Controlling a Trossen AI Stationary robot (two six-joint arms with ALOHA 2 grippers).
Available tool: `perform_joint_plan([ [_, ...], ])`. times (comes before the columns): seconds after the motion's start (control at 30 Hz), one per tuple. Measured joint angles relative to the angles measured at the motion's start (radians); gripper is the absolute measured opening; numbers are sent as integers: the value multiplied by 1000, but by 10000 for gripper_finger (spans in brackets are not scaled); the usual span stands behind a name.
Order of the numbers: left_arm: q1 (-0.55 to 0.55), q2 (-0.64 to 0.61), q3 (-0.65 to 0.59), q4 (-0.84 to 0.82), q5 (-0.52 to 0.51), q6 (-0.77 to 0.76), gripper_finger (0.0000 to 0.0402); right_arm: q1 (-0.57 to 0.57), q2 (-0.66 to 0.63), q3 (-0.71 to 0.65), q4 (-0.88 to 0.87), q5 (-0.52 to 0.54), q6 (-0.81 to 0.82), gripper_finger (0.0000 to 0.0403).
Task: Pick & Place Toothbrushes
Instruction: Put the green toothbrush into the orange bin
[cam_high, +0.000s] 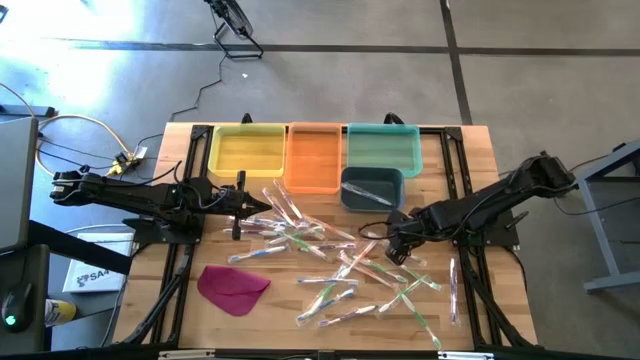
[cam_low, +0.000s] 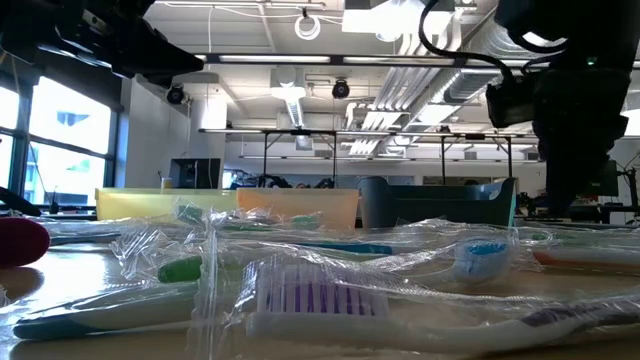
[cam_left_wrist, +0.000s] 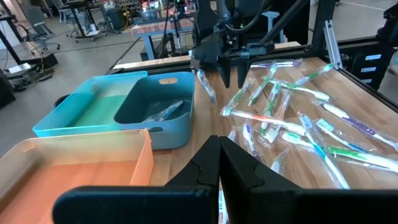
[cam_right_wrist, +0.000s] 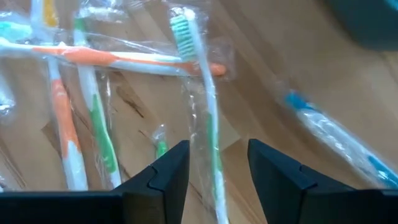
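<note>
Two arms: both reached in from the table's sides, the left from the left edge, the right from the right edge.
Right gripper: hung low over the scattered toothbrushes, just in front of the dark blue bin; fingers parted with a clear gap, holding nothing.
Green-and-white toothbrush: lay in its clear wrapper on the wooden table, its handle running between the right fingers; contact with them could not be told.
Orange toothbrush: crossed that brush just below its head.
Left gripper: stretched level near the orange bin and yellow bin; fingers pressed together, empty.
Bins: yellow, orange and teal bin stood in a row at the far edge; one wrapped brush lay in the dark blue bin.
Magenta cloth: lay flat near the left front of the table, apart from the brushes.
</note>
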Motion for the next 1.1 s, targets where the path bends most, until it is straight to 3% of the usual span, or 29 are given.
perform_joint_plan([
  [0.4,0,0,0,0,0,0,0,44,11,-26,21,44,-24,156],
  [0.83,0,0,0,-16,0,0,0,44,164,-21,45,17,-27,156],
  [1.1,0,0,0,-28,-5,0,0,44,168,-22,46,16,-26,155],
])
